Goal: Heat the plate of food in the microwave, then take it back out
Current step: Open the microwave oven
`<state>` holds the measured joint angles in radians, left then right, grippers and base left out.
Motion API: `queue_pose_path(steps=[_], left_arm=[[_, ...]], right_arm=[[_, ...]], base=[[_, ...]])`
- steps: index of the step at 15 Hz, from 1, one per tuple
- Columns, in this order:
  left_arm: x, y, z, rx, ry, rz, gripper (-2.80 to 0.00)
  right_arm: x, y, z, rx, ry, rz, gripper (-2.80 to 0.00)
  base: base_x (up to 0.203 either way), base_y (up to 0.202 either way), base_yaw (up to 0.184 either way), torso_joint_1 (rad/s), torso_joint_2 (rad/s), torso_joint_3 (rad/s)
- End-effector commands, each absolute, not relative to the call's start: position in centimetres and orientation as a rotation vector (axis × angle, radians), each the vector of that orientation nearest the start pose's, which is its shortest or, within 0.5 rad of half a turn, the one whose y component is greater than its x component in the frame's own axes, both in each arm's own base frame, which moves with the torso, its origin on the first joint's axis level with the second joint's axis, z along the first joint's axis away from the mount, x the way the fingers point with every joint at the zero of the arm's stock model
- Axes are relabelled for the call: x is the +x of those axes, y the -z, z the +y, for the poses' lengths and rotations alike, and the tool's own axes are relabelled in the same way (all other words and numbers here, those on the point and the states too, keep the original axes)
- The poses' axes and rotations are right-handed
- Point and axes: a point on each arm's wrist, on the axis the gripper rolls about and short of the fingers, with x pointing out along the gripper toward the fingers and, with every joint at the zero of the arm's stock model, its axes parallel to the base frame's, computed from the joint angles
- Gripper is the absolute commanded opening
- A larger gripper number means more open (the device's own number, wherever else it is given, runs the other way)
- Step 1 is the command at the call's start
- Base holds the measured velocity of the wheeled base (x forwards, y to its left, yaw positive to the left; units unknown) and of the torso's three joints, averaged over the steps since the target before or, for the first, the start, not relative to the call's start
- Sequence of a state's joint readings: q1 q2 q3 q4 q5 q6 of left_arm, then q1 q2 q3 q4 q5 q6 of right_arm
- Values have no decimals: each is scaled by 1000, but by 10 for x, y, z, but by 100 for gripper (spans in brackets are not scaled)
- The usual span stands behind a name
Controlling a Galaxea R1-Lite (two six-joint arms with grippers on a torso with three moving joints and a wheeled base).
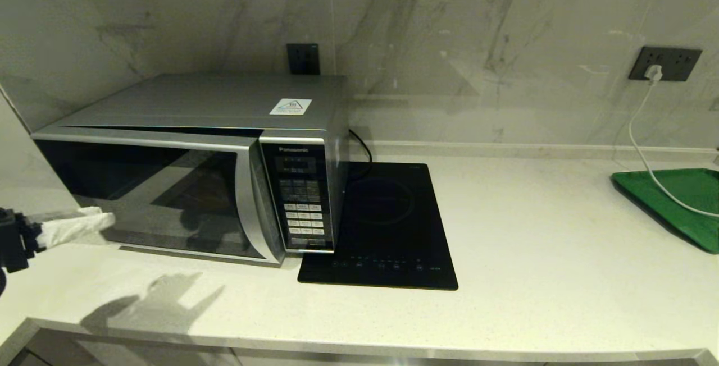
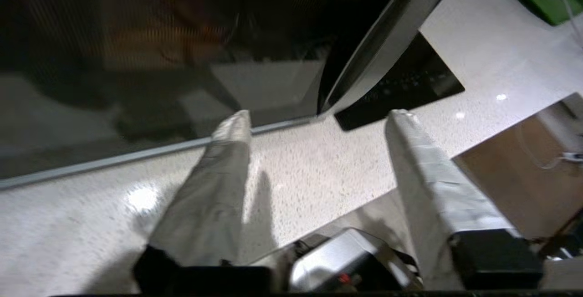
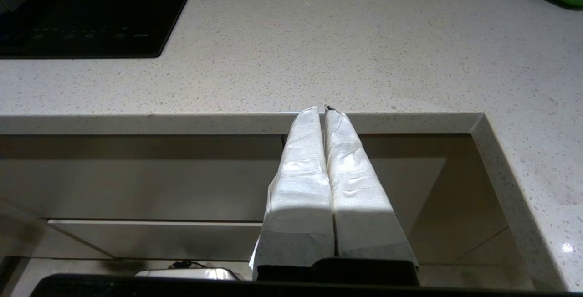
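Note:
The silver-grey microwave point(image 1: 196, 108) stands at the counter's left, its dark glass door point(image 1: 151, 197) facing me; a thin dark seam runs along the door's top. The plate of food is not plainly visible; only a dim orange-brown patch point(image 2: 159, 37) shows through the glass. My left gripper point(image 1: 84, 224) hovers at the far left, just in front of the door's lower left corner. Its white-wrapped fingers point(image 2: 227, 160) stand wide apart with nothing between them, so this gripper point(image 2: 319, 119) is open over the counter. My right gripper point(image 3: 324, 110) is shut and empty, low by the counter's front edge.
A flat black induction hob point(image 1: 382, 225) lies right of the microwave. A green tray point(image 1: 674, 203) sits at the far right, with a white cable point(image 1: 646, 152) running over it from a wall socket point(image 1: 665, 64). The counter's front edge point(image 3: 227, 124) has cabinets below.

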<state>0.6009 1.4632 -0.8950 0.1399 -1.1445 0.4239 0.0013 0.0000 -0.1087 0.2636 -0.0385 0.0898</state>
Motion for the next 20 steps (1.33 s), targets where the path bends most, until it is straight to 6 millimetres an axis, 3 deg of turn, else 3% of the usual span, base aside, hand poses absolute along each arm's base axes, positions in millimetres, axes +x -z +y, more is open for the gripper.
queue_pose_path(steps=[1,2,4,6,9,11,15,20], left_arm=[[150,-275,73,39,571,182,-280],[146,-297,57,64,572,164,-280],[159,-330,22,77,529,182,-280],[194,-354,-1,65,238,202,-280],[275,-346,-36,14,0,233,-280],[306,-331,-53,8,-47,261,-280],[323,-307,-75,17,-10,326,-280],[317,-303,-87,2,19,371,-280]], right_arm=[[-33,-78,-1,87,44,153,-280],[-33,-78,-1,87,44,155,-280],[-33,-78,-1,87,44,153,-280],[-33,-78,-1,87,44,154,-280],[-33,-78,-1,87,44,153,-280],[-33,-78,-1,87,44,155,-280],[-33,-78,-1,87,44,153,-280],[-33,-78,-1,87,44,156,-280]], base=[[0,0,0,0,0,0],[0,0,0,0,0,0],[0,0,0,0,0,0],[0,0,0,0,0,0],[0,0,0,0,0,0],[0,0,0,0,0,0],[0,0,0,0,0,0],[0,0,0,0,0,0]])
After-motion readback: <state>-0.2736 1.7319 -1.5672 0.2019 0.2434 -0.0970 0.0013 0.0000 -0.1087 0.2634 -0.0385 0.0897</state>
